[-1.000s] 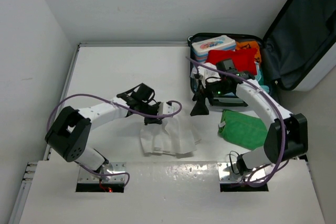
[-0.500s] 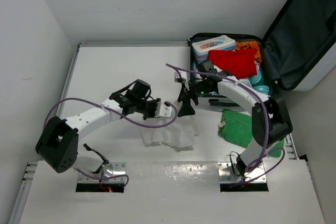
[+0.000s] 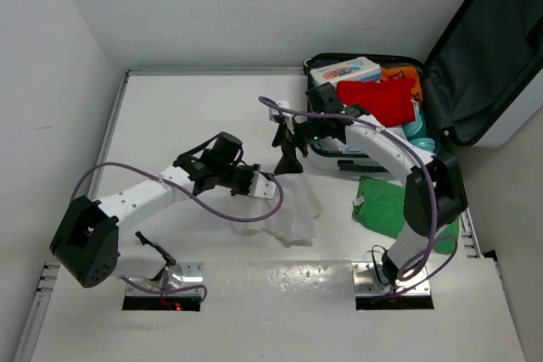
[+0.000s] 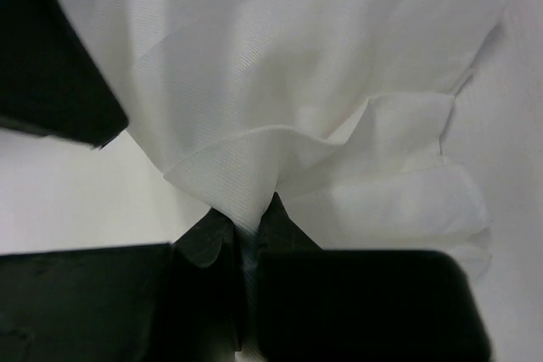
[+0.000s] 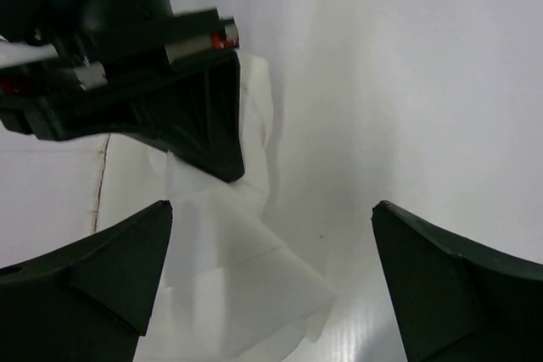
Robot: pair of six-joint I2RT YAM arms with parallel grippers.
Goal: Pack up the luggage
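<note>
The luggage [image 3: 475, 57] lies open at the back right, its dark grey lid raised, with a red cloth [image 3: 377, 97], an orange item [image 3: 403, 72] and a wipes pack [image 3: 344, 70] inside. A white cloth [image 3: 284, 214] lies on the table in front of centre. My left gripper [image 3: 265, 186] is shut on an edge of it, which shows pinched between the fingers in the left wrist view [image 4: 254, 125]. My right gripper [image 3: 284, 148] is open and empty just above the cloth [image 5: 246, 294] and close to the left gripper [image 5: 170, 99].
A green cloth [image 3: 386, 205] lies on the table in front of the luggage, by the right arm. White walls run along the left and back of the table [image 3: 187, 116]. The arm bases sit at the near edge.
My left gripper has lifted and drawn the white cloth's edge, bunching it. My right arm has swung left from the luggage front toward the left gripper, staying open.
</note>
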